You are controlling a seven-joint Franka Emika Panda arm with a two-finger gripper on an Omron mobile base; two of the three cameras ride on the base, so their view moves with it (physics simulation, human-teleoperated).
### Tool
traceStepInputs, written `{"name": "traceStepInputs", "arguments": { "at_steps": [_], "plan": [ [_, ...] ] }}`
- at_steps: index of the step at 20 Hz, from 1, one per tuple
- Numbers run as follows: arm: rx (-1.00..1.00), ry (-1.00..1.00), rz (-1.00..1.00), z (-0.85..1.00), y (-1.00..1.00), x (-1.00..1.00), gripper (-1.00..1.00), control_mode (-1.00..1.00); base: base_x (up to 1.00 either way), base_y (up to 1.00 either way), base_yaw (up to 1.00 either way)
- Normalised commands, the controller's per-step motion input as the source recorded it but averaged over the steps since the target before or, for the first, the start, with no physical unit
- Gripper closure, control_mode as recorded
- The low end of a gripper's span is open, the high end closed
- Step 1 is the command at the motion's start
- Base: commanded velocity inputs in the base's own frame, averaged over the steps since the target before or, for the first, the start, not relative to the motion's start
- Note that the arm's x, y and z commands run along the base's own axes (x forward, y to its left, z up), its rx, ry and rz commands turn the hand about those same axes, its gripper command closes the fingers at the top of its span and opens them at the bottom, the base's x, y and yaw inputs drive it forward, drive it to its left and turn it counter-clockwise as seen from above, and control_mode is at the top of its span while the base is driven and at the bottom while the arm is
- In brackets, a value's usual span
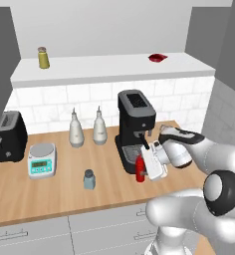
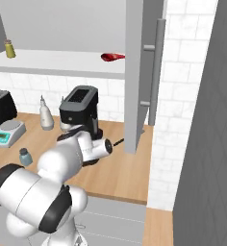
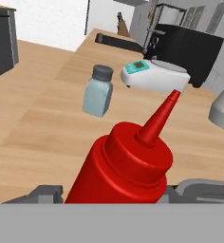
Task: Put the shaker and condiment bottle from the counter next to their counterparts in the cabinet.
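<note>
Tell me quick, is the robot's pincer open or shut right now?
Pincer: partly closed around the red condiment bottle on the counter; a firm grip cannot be told.

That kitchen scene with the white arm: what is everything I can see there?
Condiment bottle: one, red, upright on the counter before the coffee machine, between the gripper's fingers.
Shaker: one, pale blue-grey, on the counter left of the bottle.
Olive-yellow shaker: one, left on the cabinet shelf.
Red condiment bottle: one, right on that shelf.
White bottles: two, by the tiled wall.
Coffee machine: one, black.
Kitchen scale: one, white and teal.
Toaster: one, black, far left.
Gripper: one, white, around the bottle; grip not clearly closed.
</note>
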Motion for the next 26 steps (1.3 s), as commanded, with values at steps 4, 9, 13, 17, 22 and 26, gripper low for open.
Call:
{"name": "traceStepInputs", "arguments": {
  "at_steps": [4, 9, 13, 17, 22, 26],
  "plan": [
    [0.0, -0.03, 0.0, 0.54, 0.0, -0.16, 1.0, -1.0, 0.0, 0.0, 0.0],
    [0.0, -0.1, 0.0, 0.46, 0.0, -0.82, 1.0, -1.0, 0.0, 0.0, 0.0],
    [0.0, -0.12, 0.0, 0.4, 0.0, -1.0, 1.0, -1.0, 0.0, 0.0, 0.0],
    [0.0, -0.1, 0.0, 0.42, -0.01, -0.98, 1.0, -1.0, 0.0, 0.0, 0.0],
    [0.0, -0.11, -0.01, 0.56, -0.01, -0.85, 1.0, -1.0, 0.0, 0.0, 0.0],
    [0.01, -0.06, -0.14, 0.9, -0.01, -0.33, 1.0, -1.0, 0.0, 0.0, 0.0]
  ]
}}
